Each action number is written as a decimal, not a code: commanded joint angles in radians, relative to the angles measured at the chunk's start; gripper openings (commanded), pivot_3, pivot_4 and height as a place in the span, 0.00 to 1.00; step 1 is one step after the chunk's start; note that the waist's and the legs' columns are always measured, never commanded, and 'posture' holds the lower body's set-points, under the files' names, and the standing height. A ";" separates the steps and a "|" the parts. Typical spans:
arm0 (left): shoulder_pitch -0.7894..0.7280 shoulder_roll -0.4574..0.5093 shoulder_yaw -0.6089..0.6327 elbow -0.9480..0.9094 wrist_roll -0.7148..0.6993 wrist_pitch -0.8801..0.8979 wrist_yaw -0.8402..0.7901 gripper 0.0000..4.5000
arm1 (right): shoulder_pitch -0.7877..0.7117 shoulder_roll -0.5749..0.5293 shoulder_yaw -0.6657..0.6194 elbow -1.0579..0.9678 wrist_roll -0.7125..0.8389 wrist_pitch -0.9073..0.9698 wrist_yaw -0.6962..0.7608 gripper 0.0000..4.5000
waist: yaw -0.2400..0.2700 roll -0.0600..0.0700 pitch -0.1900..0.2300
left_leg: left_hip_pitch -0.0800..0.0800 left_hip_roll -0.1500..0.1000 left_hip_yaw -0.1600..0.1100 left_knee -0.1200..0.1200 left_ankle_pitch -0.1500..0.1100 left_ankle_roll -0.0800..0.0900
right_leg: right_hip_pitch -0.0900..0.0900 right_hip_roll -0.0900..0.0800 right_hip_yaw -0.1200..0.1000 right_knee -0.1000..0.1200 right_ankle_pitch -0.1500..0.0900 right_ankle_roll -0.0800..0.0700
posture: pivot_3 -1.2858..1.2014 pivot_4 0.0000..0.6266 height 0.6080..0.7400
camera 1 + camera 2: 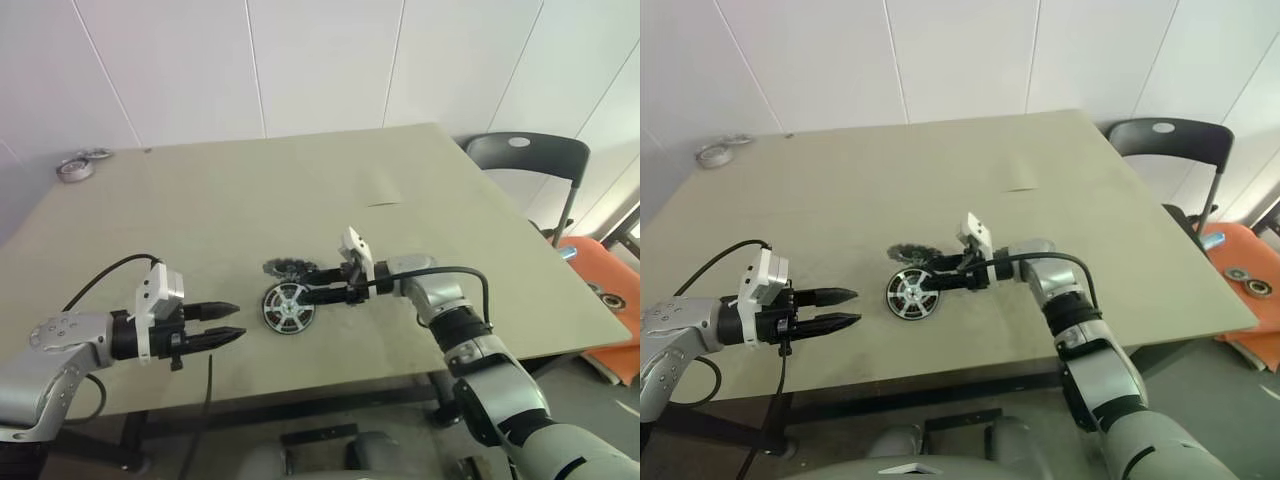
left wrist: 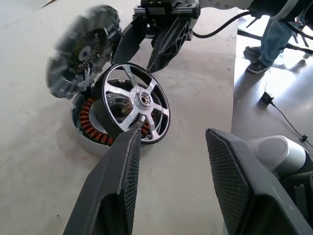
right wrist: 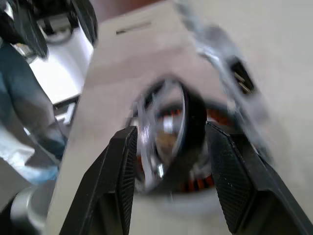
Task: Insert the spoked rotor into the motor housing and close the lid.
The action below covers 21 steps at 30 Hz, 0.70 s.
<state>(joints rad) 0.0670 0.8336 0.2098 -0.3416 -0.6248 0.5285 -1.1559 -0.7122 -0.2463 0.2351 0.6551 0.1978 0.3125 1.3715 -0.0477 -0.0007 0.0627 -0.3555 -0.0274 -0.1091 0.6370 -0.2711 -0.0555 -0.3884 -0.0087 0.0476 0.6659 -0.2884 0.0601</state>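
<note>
Spoked rotor (image 1: pixel 288 306) leans tilted in the motor housing (image 2: pixel 90 128) on the bench (image 1: pixel 330 200) in the head views, right pincer (image 1: pixel 322 293) parted just beside it, while the left wrist view shows left pincer (image 2: pixel 176 186) parted, empty.

White panelled wall (image 1: pixel 300 60); beige table (image 1: pixel 300 190); black chair (image 1: pixel 530 160) beside it.
</note>
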 commanded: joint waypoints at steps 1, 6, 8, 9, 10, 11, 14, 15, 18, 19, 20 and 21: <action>-0.010 0.000 0.015 0.000 -0.014 -0.008 0.005 0.50 | -0.019 -0.004 -0.007 0.042 -0.005 -0.051 0.024 0.51 | 0.000 0.000 0.000 | 0.000 0.000 0.000 -0.001 0.000 0.000 | -0.001 0.000 0.000 0.000 0.000 0.000 | 0.52 0.00 1.00; -0.022 -0.006 0.009 0.006 -0.014 -0.009 0.008 0.50 | -0.050 -0.030 -0.048 0.128 0.007 -0.123 0.064 0.51 | 0.003 0.000 0.000 | 0.000 0.000 0.001 -0.001 0.000 0.000 | 0.000 0.000 0.000 0.000 0.000 0.000 | 0.52 0.00 1.00; -0.021 -0.008 0.009 0.008 -0.013 -0.010 0.007 0.50 | -0.060 -0.040 -0.059 0.142 0.015 -0.133 0.092 0.51 | 0.003 0.000 0.000 | 0.000 -0.001 0.001 -0.001 0.000 0.000 | 0.000 -0.001 0.000 0.000 0.000 0.000 | 0.52 0.00 1.00; -0.019 -0.009 0.009 0.009 -0.012 -0.012 0.006 0.50 | -0.065 -0.044 -0.066 0.143 0.022 -0.131 0.106 0.51 | 0.003 0.000 0.000 | 0.000 -0.001 0.001 0.000 0.000 0.000 | 0.000 -0.001 0.000 0.000 0.000 0.000 | 0.52 0.00 1.00; -0.019 -0.010 0.007 0.010 -0.010 -0.013 0.006 0.50 | -0.070 -0.048 -0.072 0.144 0.026 -0.132 0.115 0.51 | 0.002 0.000 0.000 | 0.000 -0.001 0.001 0.000 0.000 0.000 | 0.000 -0.001 0.000 0.000 0.000 0.000 | 0.52 0.00 1.00; -0.017 -0.011 0.006 0.011 -0.009 -0.015 0.005 0.50 | -0.073 -0.051 -0.077 0.145 0.027 -0.132 0.120 0.51 | 0.002 0.000 0.000 | 0.000 0.000 0.001 -0.001 0.000 0.000 | 0.000 -0.001 0.000 0.000 0.000 0.000 | 0.52 0.00 1.00; -0.020 -0.015 0.001 0.017 -0.005 -0.019 0.006 0.50 | -0.086 -0.057 -0.089 0.151 0.027 -0.135 0.127 0.51 | 0.001 0.000 0.000 | 0.000 0.000 0.001 -0.001 0.000 0.000 | 0.000 0.000 0.000 0.000 0.000 0.000 | 0.52 0.00 1.00; -0.021 -0.017 0.000 0.018 -0.004 -0.019 0.007 0.50 | -0.093 -0.057 -0.097 0.152 0.032 -0.126 0.128 0.51 | 0.001 0.000 0.000 | 0.000 0.000 0.001 -0.001 0.000 0.000 | 0.000 0.000 0.000 0.000 0.000 0.000 | 0.52 0.00 1.00; -0.021 -0.021 -0.005 0.018 -0.003 -0.021 0.008 0.50 | -0.107 -0.064 -0.108 0.149 0.035 -0.108 0.141 0.51 | 0.003 0.000 0.000 | 0.000 0.000 0.001 -0.001 0.000 0.000 | 0.000 0.000 0.000 0.000 0.000 0.000 | 0.52 0.00 1.00; -0.021 -0.023 -0.006 0.019 -0.003 -0.022 0.009 0.50 | -0.108 -0.066 -0.108 0.146 0.037 -0.088 0.146 0.51 | 0.003 0.000 0.000 | 0.000 0.000 0.001 -0.001 0.000 0.000 | 0.000 0.000 0.000 0.000 0.000 0.000 | 0.52 0.00 1.00; -0.022 -0.026 -0.009 0.020 -0.002 -0.023 0.011 0.50 | -0.104 -0.068 -0.104 0.136 0.039 -0.060 0.153 0.51 | 0.003 0.000 0.000 | 0.000 0.000 0.001 -0.001 0.000 0.000 | 0.000 -0.001 0.000 0.000 0.000 0.000 | 0.52 0.00 1.00; -0.024 -0.028 -0.010 0.021 -0.002 -0.024 0.012 0.50 | -0.098 -0.069 -0.100 0.125 0.041 -0.033 0.159 0.51 | 0.003 0.000 0.000 | 0.000 0.000 0.001 -0.001 0.000 0.000 | 0.000 -0.001 0.000 0.000 0.000 0.000 | 0.52 0.00 1.00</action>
<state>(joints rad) 0.0630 0.8076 0.1971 -0.3163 -0.6228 0.5198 -1.1480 -0.7939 -0.3071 0.1469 0.8083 0.2136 0.2448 1.5109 -0.0450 -0.0004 0.0629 -0.3556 -0.0276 -0.1085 0.6363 -0.2710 -0.0555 -0.3886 -0.0093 0.0480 0.6660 -0.2884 0.0601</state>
